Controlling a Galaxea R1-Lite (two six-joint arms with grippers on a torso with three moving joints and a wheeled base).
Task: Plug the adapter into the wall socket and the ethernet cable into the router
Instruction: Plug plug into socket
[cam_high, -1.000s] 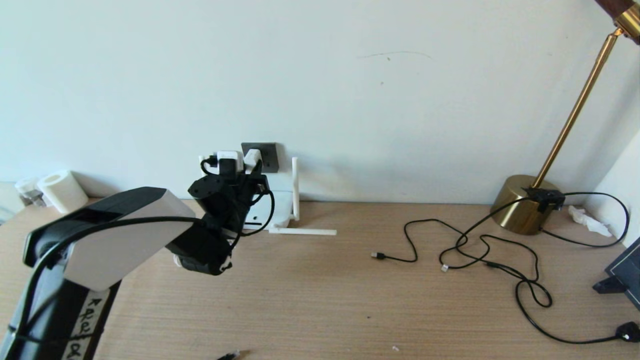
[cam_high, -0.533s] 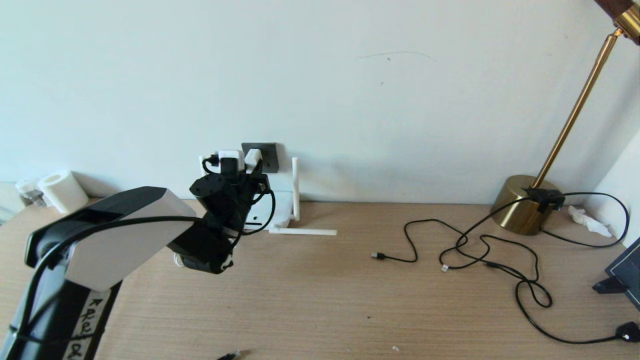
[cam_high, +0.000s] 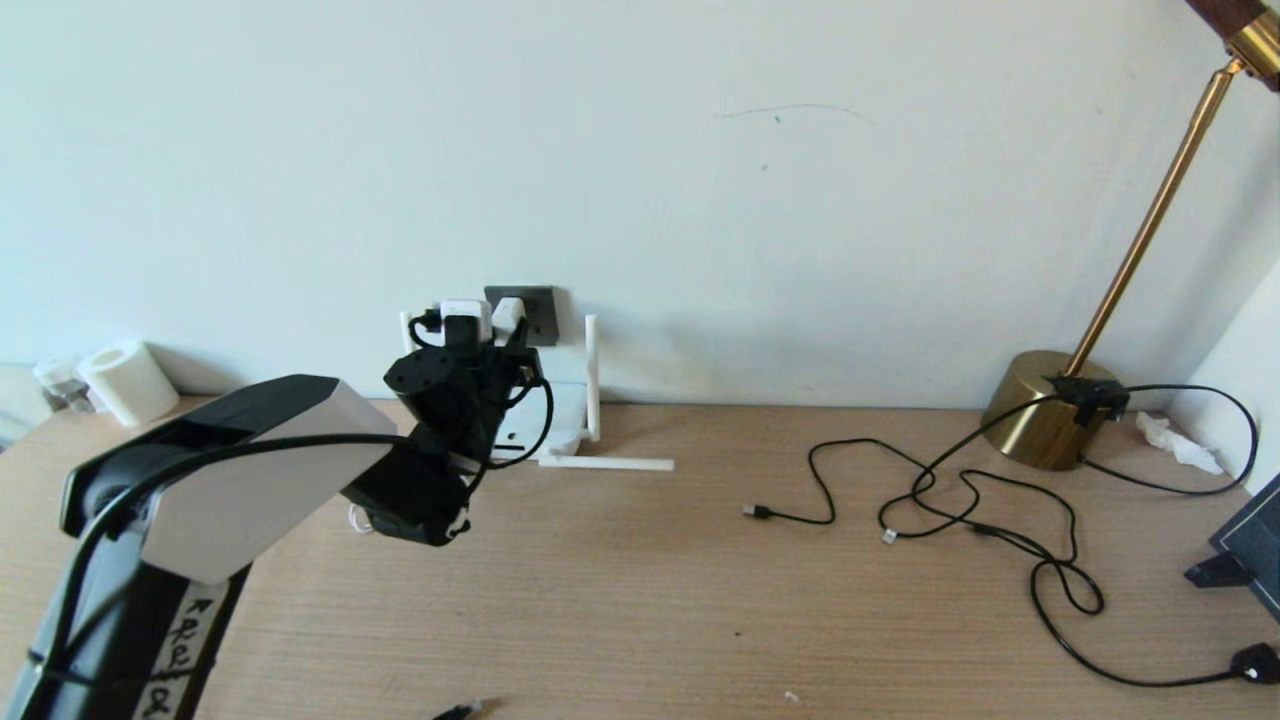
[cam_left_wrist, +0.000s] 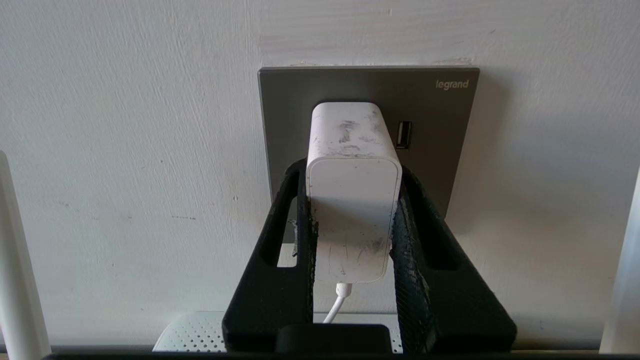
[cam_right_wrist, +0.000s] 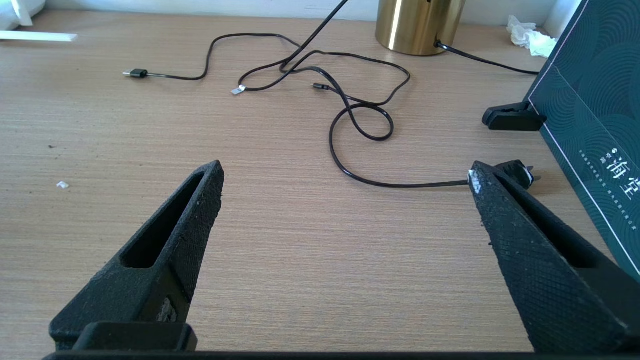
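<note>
Left hand (cam_left_wrist: 352, 200) clamped on adapter (cam_left_wrist: 352, 165) at wall socket (cam_left_wrist: 370, 95), prongs hidden; right hand (cam_right_wrist: 345, 175) wide.

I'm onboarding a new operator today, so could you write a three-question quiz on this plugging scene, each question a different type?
1. True or false: the left gripper has its fingers closed on the adapter.
2. Multiple choice: the adapter's far end is at A) the tabletop, B) the wall socket, C) the lamp base.
3. Short answer: how does the right gripper stand, and what is between its fingers?

Key:
1. True.
2. B; whether the prongs are fully seated cannot be seen.
3. Open wide over the tabletop, holding nothing.
</note>
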